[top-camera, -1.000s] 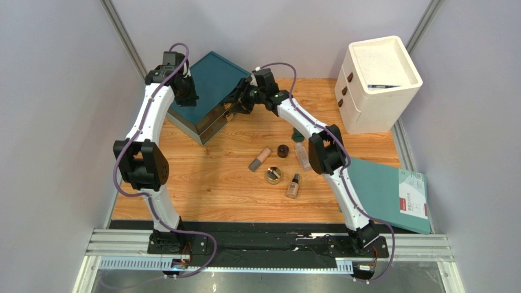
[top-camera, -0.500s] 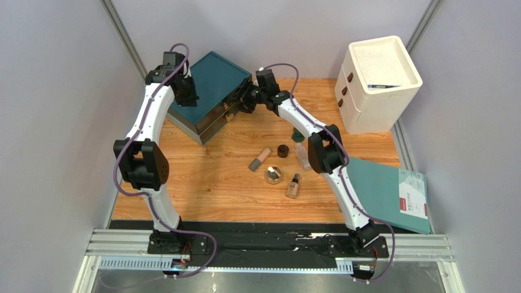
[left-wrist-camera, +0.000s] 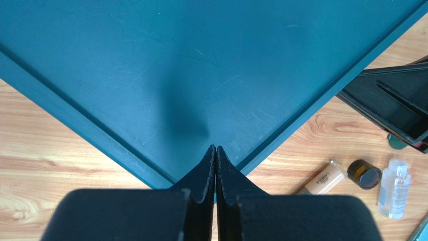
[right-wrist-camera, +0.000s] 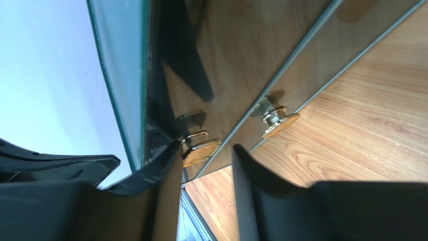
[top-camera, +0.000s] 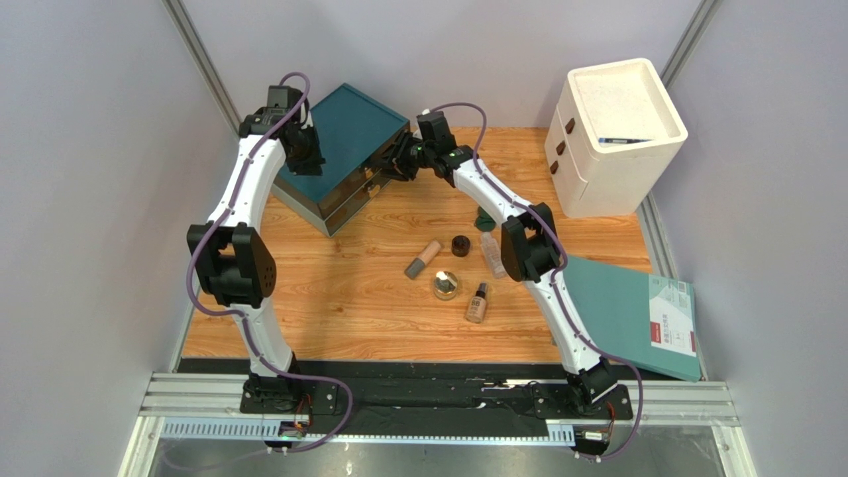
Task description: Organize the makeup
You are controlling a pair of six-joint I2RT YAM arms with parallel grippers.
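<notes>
Since a second ago the right gripper (right-wrist-camera: 206,145) has edged slightly back from the front of the teal drawer box (top-camera: 348,129), and its jaws have narrowed. The makeup lies loose on the wooden table (top-camera: 328,288), well apart from that box: a beige tube with grey cap (top-camera: 424,258), a dark brown round jar (top-camera: 460,245), a clear bottle (top-camera: 492,253), a gold round compact (top-camera: 446,286), a beige black-capped bottle (top-camera: 478,302) and a dark green piece (top-camera: 485,221) half hidden behind the right arm. The right jaws stand apart around the upper gold drawer knob (right-wrist-camera: 201,150), with a gap showing on one side. The left gripper (left-wrist-camera: 216,150) is pressed together over the box's top; whether it touches I cannot tell. A white drawer cabinet (top-camera: 617,139) stands at the far right.
</notes>
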